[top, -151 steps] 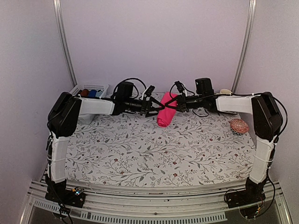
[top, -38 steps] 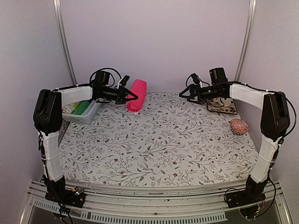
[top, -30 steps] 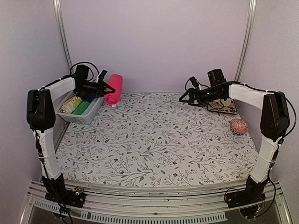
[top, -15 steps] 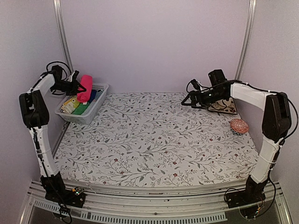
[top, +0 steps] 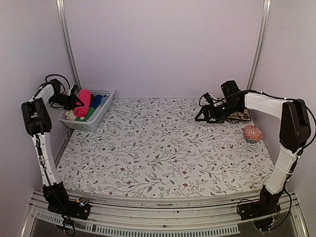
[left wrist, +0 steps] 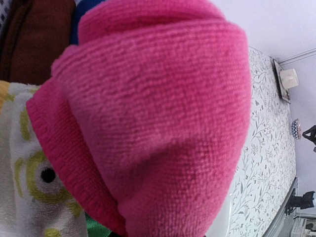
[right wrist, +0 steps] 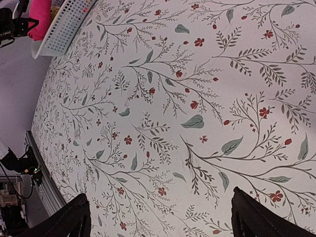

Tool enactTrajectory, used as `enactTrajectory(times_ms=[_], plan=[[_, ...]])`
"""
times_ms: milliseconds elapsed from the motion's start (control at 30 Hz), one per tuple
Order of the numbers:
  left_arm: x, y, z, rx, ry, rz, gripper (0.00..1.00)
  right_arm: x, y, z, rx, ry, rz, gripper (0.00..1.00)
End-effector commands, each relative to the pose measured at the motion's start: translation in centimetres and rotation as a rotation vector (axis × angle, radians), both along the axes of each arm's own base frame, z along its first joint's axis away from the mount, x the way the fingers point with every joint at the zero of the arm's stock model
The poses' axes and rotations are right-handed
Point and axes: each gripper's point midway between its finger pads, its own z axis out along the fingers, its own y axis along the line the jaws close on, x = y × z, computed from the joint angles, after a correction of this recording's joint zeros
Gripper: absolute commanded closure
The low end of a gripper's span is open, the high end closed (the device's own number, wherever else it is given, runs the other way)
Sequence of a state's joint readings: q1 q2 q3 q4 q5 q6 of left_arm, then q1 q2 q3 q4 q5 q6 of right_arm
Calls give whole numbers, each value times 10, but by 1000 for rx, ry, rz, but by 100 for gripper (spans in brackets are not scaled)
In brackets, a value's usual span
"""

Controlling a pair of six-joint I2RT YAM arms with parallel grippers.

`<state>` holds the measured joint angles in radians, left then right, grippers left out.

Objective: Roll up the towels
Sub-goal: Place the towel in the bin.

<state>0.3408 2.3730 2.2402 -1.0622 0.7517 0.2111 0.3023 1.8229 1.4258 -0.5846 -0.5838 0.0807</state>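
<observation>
Plain lilac walls (top: 163, 44) enclose a bench (top: 163, 148) covered in floral-print cloth; metal poles (top: 66, 44) rise near its far corners.

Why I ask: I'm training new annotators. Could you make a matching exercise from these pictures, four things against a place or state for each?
Things:
1. pink towel
2. white basket
3. round patterned bowl
4. right end effector

Places or states:
A. open, above the floral cloth
B. lying by that cloth's right edge
C. at the far left, beneath the held towel
D. rolled, gripped by the left end effector

Pairs: 1-D, 2-C, 3-B, 4-A
</observation>
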Motion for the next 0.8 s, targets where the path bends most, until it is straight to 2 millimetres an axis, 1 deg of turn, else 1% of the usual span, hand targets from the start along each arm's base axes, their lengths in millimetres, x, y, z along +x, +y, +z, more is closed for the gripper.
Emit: enactTrajectory(times_ms=[0,67,200,300,467,567,600,633,667,733,767], plan=[[-8,-8,-19,0,49,-48,100,-7,-3,2,-28,-13,-1,1],[-9,-10,-27,23,74,-52,100,-7,-3,2,-28,-12,-4,1],[-9,-16,-33,47,95,-57,100,-6,-1,3,-27,-11,-2,1],[-9,-26,-40,50,108,-79,100,-6,3,1,-28,-5,7,1],[-10,-40,-70,48,170,-105,100,-6,6,0,-31,-4,13,1],[-10,-38,-81,67,194,-94,100,-6,7,0,-29,-1,14,1],[-9,-35,-84,87,201,-84,95,-6,7,0,-30,0,16,1],[-7,-31,-85,108,204,-71,92,-6,8,1,-28,-2,17,1],[-6,-29,-83,121,200,-65,90,-6,9,1,-26,-2,20,1],[0,-22,-79,156,186,-44,81,-5,12,2,-21,-2,24,1],[3,-20,-75,172,177,-34,80,-5,14,2,-19,-2,28,1]])
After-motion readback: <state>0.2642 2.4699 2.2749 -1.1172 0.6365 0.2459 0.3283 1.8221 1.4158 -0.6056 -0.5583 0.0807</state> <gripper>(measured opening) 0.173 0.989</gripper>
